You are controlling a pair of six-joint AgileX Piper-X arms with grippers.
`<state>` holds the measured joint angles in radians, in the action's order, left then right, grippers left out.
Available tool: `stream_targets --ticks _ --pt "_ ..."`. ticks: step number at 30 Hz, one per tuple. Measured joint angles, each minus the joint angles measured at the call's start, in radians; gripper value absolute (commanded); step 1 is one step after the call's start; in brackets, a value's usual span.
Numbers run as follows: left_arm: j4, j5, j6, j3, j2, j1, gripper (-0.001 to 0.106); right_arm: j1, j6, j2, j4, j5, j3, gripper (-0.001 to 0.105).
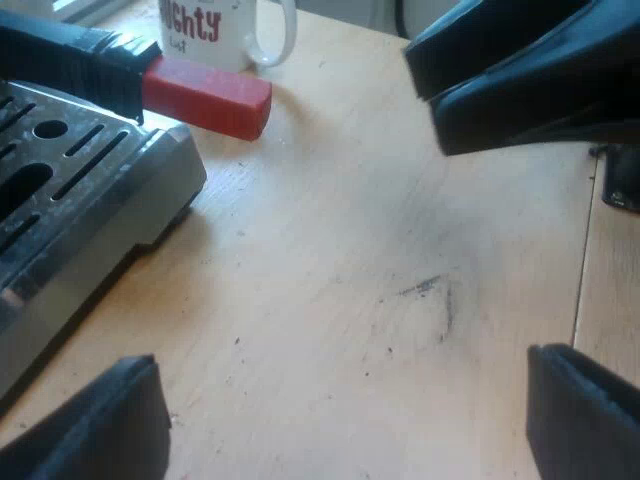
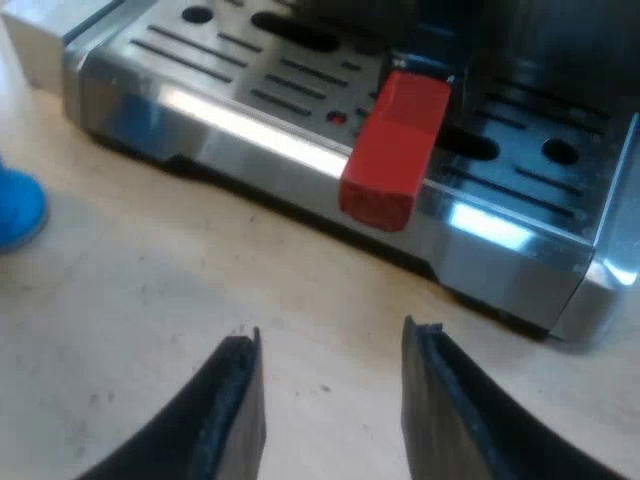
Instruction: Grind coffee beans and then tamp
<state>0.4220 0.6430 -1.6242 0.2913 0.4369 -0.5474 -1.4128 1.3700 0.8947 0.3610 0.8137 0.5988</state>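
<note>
While the left gripper hangs low over the table, its two black fingers stand very far apart. Nothing is between them, and it has hold of nothing; bare wood lies under it. Close to one finger sits the machine, with its shiny tray full of long slots. Above the tray the dark handle sticks out, and its red end pokes out past the tray's corner. Farther ahead of the gripper, past the red end, stands a white mug with red letters on it. Ahead of the other finger, the right gripper hovers above the table, well apart from the red end.

From its own wrist, the right gripper is low over the wood too. Its fingers have a gap between them, not as wide as the left one's, and nothing is in that gap. It has hold of nothing. Straight ahead of the gap is the tray's bright front edge, and just above that edge hangs the red end, not touching the fingers. The handle runs back from there into the dark under the machine's front, where I cannot tell what it joins. Off to one side of the gripper, on the table near the tray, a bit of the blue tamper peeks in.
</note>
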Motion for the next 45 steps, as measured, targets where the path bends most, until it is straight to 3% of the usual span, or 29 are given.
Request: stream_targets --ticks 10,24,45 --pt "-0.012 0.002 0.0 0.0 0.001 0.0 0.075 0.0 -0.004 0.159 -0.193 0.135 0.0 0.011" --pt "-0.012 0.006 0.0 0.0 0.001 0.0 0.075 0.086 -0.004 0.267 -0.361 0.158 0.0 0.011" --pt "-0.012 0.006 0.0 0.0 0.001 0.0 0.075 0.118 0.007 0.326 -0.388 0.141 0.0 0.011"
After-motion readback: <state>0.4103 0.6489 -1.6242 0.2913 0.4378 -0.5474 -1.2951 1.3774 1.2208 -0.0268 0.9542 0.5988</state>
